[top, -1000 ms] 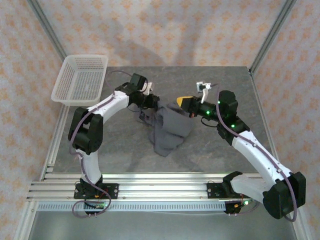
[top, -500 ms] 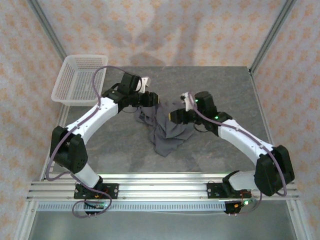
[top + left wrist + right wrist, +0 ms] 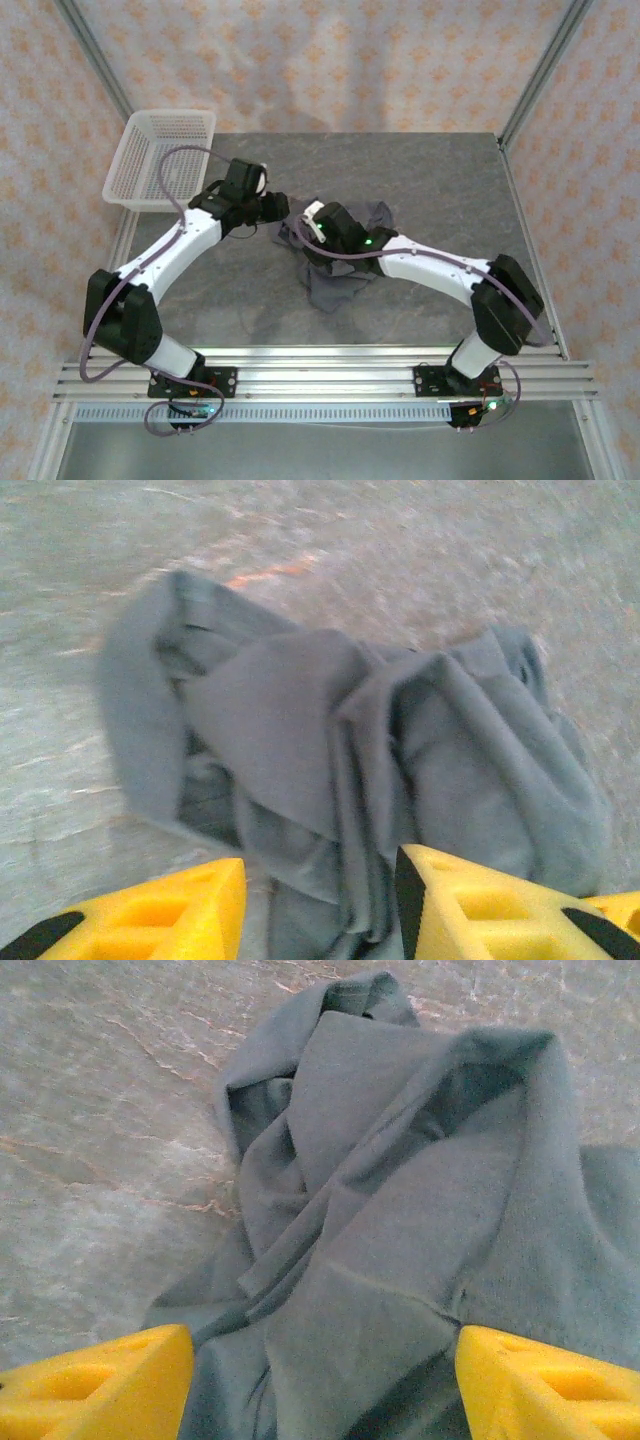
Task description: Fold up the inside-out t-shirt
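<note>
Inside-out t-shirt crumpled on table (loose heap); left gripper, right gripper over it, jaws parted, grasping nothing.

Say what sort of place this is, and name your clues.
Most likely a robot lab workbench, not a home. A left arm and right arm are bolted to a metal rail at the edge of a grey table, patterned screens wall it in, and a crumpled t-shirt lies on the table.
</note>
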{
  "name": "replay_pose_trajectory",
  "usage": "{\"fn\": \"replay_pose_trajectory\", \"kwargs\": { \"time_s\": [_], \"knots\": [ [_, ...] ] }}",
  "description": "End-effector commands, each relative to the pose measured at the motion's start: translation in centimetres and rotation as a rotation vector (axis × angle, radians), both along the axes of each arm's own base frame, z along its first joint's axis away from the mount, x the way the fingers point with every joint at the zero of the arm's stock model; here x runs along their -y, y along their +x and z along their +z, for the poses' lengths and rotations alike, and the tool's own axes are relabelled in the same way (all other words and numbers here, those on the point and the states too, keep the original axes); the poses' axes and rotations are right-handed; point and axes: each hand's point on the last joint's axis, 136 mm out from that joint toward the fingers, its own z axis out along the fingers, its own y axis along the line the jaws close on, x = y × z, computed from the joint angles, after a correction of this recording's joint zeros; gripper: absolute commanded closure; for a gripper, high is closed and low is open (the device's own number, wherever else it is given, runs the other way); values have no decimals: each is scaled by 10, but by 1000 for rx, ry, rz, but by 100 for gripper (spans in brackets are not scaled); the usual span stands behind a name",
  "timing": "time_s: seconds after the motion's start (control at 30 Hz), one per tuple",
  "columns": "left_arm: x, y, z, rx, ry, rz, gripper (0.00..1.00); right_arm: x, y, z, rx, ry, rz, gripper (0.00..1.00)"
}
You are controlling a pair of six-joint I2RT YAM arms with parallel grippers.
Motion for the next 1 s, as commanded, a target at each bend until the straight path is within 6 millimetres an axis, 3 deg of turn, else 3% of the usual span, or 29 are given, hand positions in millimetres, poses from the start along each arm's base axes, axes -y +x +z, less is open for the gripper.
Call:
{"fn": "replay_pose_trajectory", "kwargs": {
  "time_s": [0.0, 0.1, 0.17, 0.23, 0.33, 0.43, 0.57, 0.67, 0.83, 0.97],
  "knots": [
    [-20, 8, 13, 58, -9, 95, 56, 9, 16, -8, 68, -185, -17, 34],
    [-21, 6, 12, 57, -8, 96, 56, 11, 28, -15, 72, -227, -83, 54],
    [-21, 4, 12, 59, -12, 94, 56, 13, 30, -14, 75, -239, -105, 85],
    [-20, 4, 11, 57, -18, 80, 56, 11, 27, -6, 65, -192, -92, 100],
    [-10, 4, 12, 58, -42, 24, 55, 10, 20, 16, -15, -26, -104, 100],
    [14, 3, 15, 65, -111, -111, 55, 8, 15, 51, -160, 308, -70, 100],
    [51, -2, 19, 52, -257, -286, 52, 28, 20, 88, -260, 616, -75, 100],
    [85, -7, 31, 38, -415, -408, 50, 39, 18, 101, -307, 729, -50, 100],
    [140, -8, 44, 7, -604, -486, 42, 35, 11, 113, -359, 824, 15, 100],
    [150, 10, 44, 26, -718, -390, 30, 33, 12, 115, -367, 870, 6, 100]
  ]
}}
